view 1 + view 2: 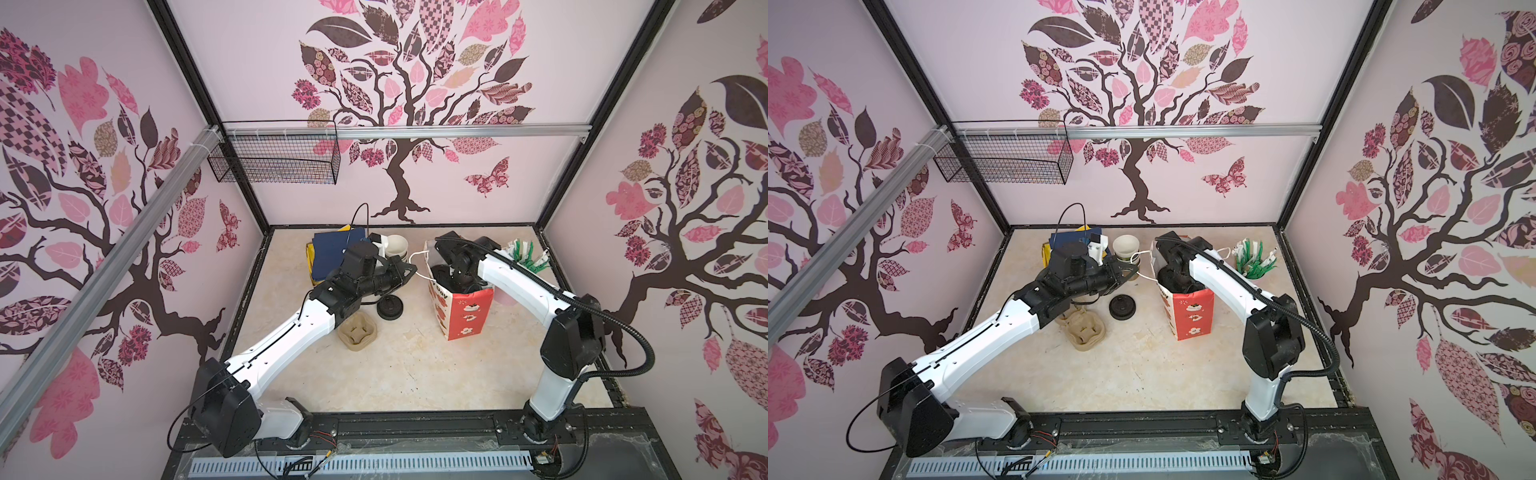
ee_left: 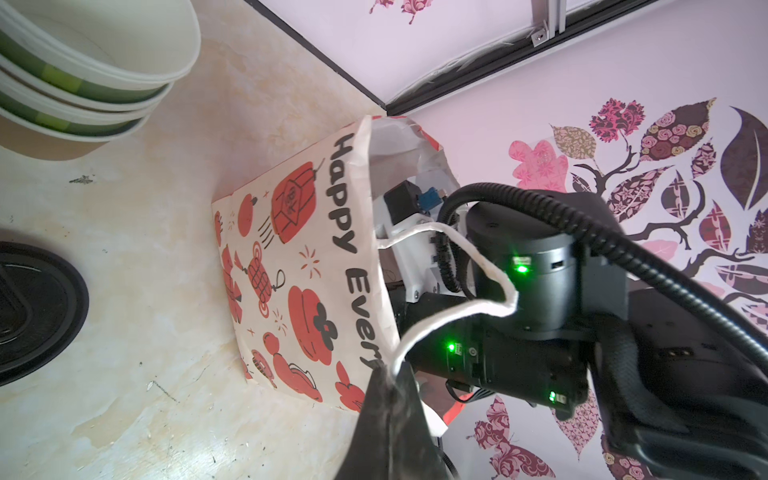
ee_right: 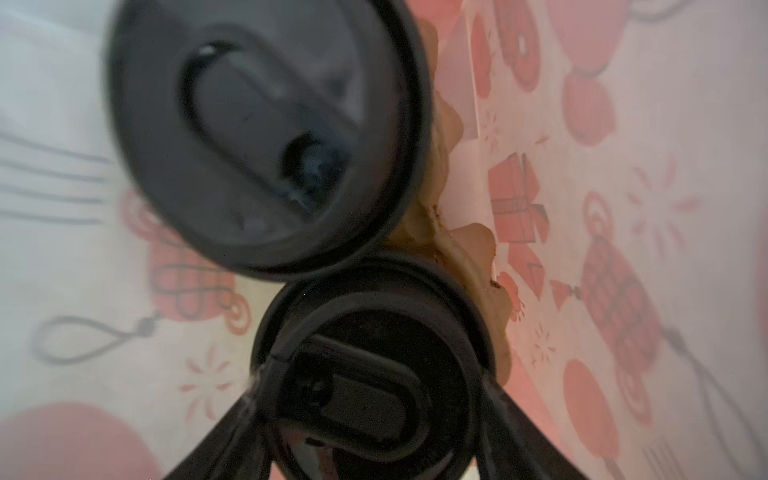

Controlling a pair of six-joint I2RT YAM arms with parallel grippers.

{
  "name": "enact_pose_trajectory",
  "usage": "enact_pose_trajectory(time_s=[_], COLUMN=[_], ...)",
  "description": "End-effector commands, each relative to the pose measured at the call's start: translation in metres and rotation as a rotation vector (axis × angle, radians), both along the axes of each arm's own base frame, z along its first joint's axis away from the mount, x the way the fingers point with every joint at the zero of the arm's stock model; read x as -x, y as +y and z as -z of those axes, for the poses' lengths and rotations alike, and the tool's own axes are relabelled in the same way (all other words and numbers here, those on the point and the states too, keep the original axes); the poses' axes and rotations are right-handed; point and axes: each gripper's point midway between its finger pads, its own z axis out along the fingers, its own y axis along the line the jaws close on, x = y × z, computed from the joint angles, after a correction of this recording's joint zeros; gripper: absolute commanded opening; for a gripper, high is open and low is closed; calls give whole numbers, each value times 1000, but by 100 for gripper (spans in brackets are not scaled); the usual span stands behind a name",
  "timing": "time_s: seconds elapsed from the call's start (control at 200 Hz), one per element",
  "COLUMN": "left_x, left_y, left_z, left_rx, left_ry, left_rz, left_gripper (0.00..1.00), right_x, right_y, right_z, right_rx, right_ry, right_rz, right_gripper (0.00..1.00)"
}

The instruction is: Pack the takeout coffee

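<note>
Back left of the table point(image 1: 395, 374): dark blue folder point(image 1: 330, 253), with a stack of paper bowls point(image 1: 395, 245) just right of it. In front of those, a pulp cup carrier point(image 1: 357, 332) sits partly under the left arm, and a loose black lid point(image 1: 390, 308) lies flat beside it.

Left end effector point(image 1: 410, 270) points right, fingers pressed together, pinching the white cord handle point(image 2: 490, 303) of the paper bag point(image 1: 461, 316) close to its rim. The bag stands upright mid-table with its mouth open; it is red and white with a lantern print.

The right arm dips into the bag from the right, so its tip is hidden in both top views. In the right wrist view the right end effector point(image 3: 376, 374) has its fingers apart around the black sip lid of the gripped cup point(image 3: 361, 411), one finger against each side of the lid, clamping it. The other cup point(image 3: 266, 137) is right beside it, lids touching or overlapping, and blurred. Both takeout coffees are inside the bag, cup bodies hidden under the lids. A brown pulp edge point(image 3: 457, 249) shows under them against the bag wall.

Far right at the back: a bunch of green-and-white packets point(image 1: 525, 257)
</note>
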Motion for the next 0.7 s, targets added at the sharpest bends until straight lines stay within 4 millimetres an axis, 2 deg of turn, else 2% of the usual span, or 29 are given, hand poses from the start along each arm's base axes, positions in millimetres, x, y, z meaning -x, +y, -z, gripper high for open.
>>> enact_pose_trajectory(time_s=[0.0,0.265,0.485,0.695], left_x=[-2,0,1,2], left_y=[-4,-8,-9,-8], left_z=[-21,-24,-28,-28], left_rx=[5,1,1,0], left_ry=[-60,-72,-81,-84], left_rz=[29,48,55,52], left_gripper=[0,0,0,0], right_x=[2,-12,-16,-8], right_y=[0,-4,-12,-14], right_z=[-11,-23,-11,6], right_rx=[-14,29,95,96], right_ry=[-6,-64,-68,-27], right_rz=[-34,-52,-77,-78], right_gripper=[53,53,53,53])
